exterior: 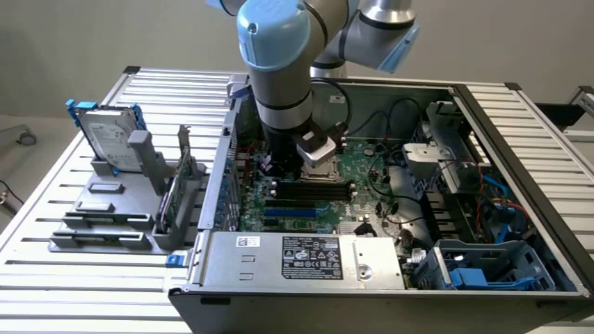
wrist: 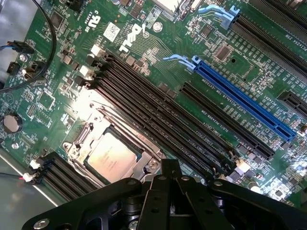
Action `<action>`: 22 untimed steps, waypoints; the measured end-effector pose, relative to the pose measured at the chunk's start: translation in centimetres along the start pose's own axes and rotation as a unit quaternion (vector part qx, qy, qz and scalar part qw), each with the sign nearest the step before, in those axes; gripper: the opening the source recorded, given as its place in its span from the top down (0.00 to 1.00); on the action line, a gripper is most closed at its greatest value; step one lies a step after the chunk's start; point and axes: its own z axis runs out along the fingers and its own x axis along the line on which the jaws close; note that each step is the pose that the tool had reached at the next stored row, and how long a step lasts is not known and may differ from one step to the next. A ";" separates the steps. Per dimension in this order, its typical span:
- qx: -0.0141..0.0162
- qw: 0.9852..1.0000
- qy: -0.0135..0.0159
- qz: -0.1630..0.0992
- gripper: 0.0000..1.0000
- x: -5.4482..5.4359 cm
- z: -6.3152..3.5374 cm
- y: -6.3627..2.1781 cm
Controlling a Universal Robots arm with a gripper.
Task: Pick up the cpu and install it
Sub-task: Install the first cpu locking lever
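Observation:
The cpu (wrist: 111,155), a small square chip with a shiny silver-grey top, lies flat inside the metal-rimmed socket frame (wrist: 79,139) on the green motherboard (wrist: 158,52). My gripper (wrist: 170,166) hovers just beside the socket, its black fingers shut together with nothing between them. In the exterior view the arm reaches down into the open computer case (exterior: 483,125), and the gripper (exterior: 316,158) hangs just to the left of the socket (exterior: 322,172) near the middle of the board.
Black memory slots (wrist: 163,110) and a blue expansion slot (wrist: 244,98) run beside the socket. The case holds a power supply (exterior: 297,257), cables and blue drive bays (exterior: 492,268). A hard drive with blue brackets (exterior: 107,136) stands on a grey rack (exterior: 107,216) at the exterior view's left.

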 end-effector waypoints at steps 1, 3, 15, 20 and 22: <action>0.000 1.000 0.000 0.000 0.89 0.0 0.03 -0.01; 0.000 1.000 -0.001 0.001 0.89 0.0 0.10 -0.04; 0.001 1.000 -0.006 0.006 0.89 0.1 0.42 -0.21; 0.001 1.000 -0.006 0.007 0.89 0.1 0.59 -0.28; 0.001 1.000 -0.006 0.008 0.89 0.1 0.66 -0.29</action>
